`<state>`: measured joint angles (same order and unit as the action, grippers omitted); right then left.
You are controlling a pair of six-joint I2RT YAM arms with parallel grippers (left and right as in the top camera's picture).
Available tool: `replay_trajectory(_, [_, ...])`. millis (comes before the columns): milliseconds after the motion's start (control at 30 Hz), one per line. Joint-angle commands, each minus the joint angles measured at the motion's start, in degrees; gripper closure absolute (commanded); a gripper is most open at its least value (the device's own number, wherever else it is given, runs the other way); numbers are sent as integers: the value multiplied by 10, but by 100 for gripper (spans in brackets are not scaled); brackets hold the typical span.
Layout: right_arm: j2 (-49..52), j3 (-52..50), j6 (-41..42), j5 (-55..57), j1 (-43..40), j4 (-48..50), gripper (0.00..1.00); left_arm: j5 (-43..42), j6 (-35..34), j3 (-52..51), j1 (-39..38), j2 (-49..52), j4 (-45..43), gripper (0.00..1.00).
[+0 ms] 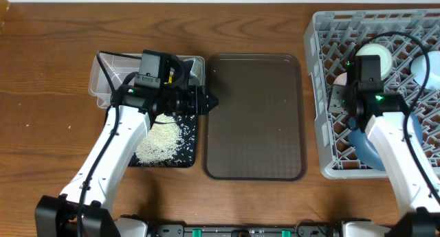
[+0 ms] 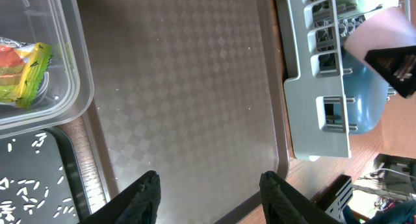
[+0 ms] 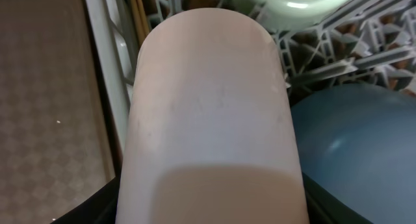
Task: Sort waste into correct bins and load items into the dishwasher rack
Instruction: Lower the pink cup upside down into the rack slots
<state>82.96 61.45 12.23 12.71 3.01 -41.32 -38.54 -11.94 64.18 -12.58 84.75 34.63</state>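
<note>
My right gripper [image 3: 211,204] is shut on the pink cup [image 3: 208,100], holding it over the left side of the grey dishwasher rack [image 1: 323,127]; the cup [image 2: 383,26] shows from the left wrist too. In the rack sit a mint-white bowl [image 1: 375,58], a light-blue bowl [image 1: 430,69] and the blue plate [image 1: 371,151]. My left gripper [image 1: 210,102] is open and empty, its fingers [image 2: 146,198] hanging over the left part of the brown tray [image 2: 188,87]. White rice [image 1: 161,141] lies on the black tray [image 1: 189,151]. A yellow-green wrapper [image 2: 26,65] lies in the clear tub [image 1: 103,79].
The brown serving tray [image 1: 254,117] lies between the bins and the rack, close to both. The left arm covers most of the tub and the upper part of the black tray. Bare wooden table [image 1: 48,127] stretches to the left.
</note>
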Motion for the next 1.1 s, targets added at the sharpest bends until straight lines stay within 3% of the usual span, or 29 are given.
replay_trajectory(0, [15, 13, 10, 10, -6, 0, 83, 7, 7, -4, -2, 6, 0, 48])
replay_trajectory(167, [18, 13, 10, 10, -9, 0, 79, 7, 7, -4, -2, 6, 0, 48])
replay_trajectory(333, [18, 13, 10, 10, -9, -1, 49, 7, 7, -4, -2, 6, 0, 48])
replay_trajectory(433, [18, 13, 10, 10, -9, -1, 41, 7, 7, -4, -2, 6, 0, 48])
replay_trajectory(700, [18, 13, 10, 10, -9, -2, 30, 7, 7, -4, -2, 6, 0, 47])
replay_trajectory(1067, [18, 13, 10, 10, -9, -3, 25, 7, 7, -4, -2, 6, 0, 47])
